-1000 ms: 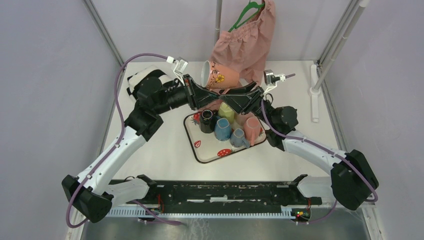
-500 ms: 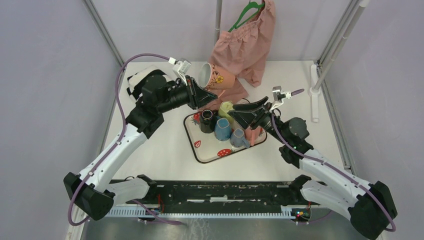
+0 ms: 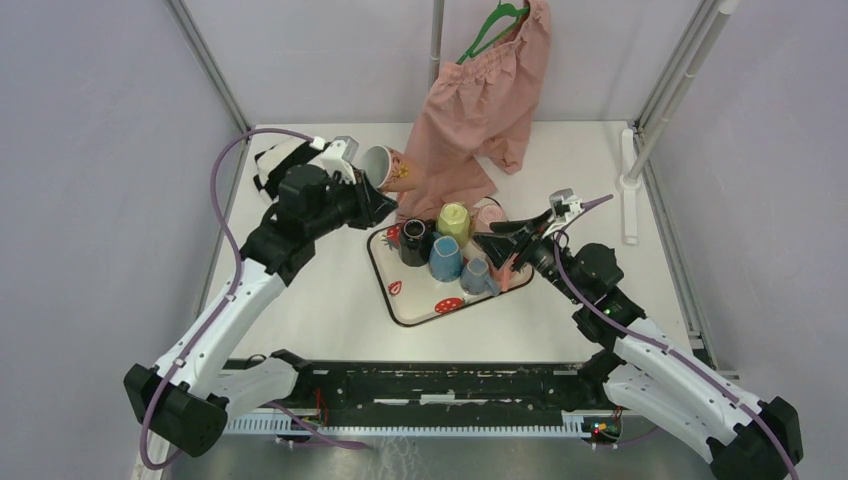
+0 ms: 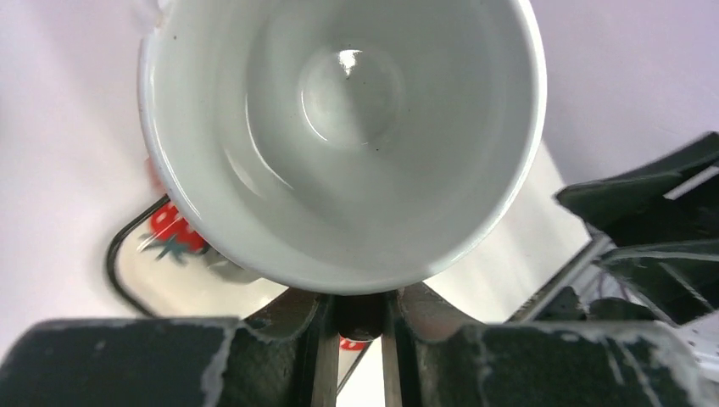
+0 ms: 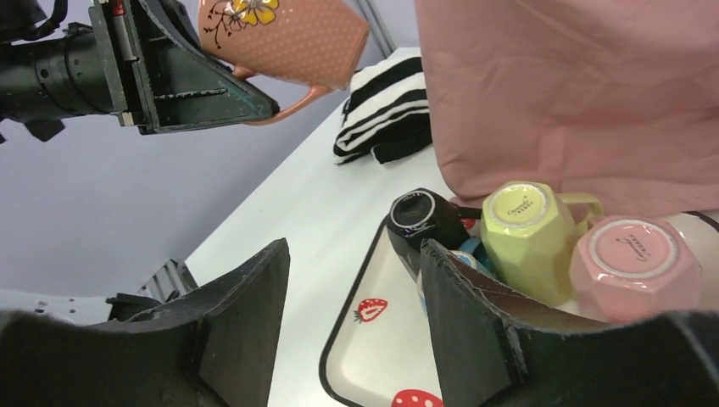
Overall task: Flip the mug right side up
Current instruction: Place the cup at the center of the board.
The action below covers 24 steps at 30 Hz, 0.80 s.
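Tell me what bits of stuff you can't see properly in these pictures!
- Left wrist view: the mug shows only its white inside; its flowered outside is turned away.
- Right wrist view: the tray is cut off by the bottom edge, and the right gripper hides most of the blue mugs.
- Top view: the striped cloth is mostly behind the left arm.

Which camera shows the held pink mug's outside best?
Right wrist: the pink mug, its flower and handle show, held by the left gripper. Left wrist shows only its white inside; top external shows it small.
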Tool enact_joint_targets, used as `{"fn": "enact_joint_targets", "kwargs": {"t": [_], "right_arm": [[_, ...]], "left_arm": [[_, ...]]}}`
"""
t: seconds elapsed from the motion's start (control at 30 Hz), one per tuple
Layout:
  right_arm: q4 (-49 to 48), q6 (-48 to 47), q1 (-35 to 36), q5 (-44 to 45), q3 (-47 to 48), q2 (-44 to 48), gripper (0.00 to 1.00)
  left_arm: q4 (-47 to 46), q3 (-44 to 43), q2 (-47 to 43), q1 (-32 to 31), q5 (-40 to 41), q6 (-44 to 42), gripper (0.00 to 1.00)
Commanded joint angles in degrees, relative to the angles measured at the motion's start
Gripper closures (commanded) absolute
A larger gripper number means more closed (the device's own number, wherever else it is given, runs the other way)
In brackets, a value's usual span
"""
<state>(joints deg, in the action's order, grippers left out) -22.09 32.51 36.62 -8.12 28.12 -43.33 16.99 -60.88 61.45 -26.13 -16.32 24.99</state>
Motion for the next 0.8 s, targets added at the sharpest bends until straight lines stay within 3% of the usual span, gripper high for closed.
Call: {"fn": "enact_joint_targets", "kwargs": {"t": [0.0,0.2,0.33,0.77], "right_arm": [[2.55,-2.86,-0.08,2.50,0.09,0.87,0.36],[4.05,-3.69,-0.06,3.43,-0.17,1.24,0.36],[5.46,-4.30,-0.13,4.04,0.07,1.54,0.36],[9.42,-8.77,-0.17,4.81,-0.27,3.15,0.34]], "left_arm": [[2.70,0.91,-2.97,3.06,9.61,-3.25,0.98],[5.28,3.63,-2.40,9.64,11.35,-3.70,0.98],[4.71,3.53,1.97,10.75,10.88,-5.90,0.98],[5.15,-8.81,22.16,10.84,17.79,-11.49,0.98]]}}
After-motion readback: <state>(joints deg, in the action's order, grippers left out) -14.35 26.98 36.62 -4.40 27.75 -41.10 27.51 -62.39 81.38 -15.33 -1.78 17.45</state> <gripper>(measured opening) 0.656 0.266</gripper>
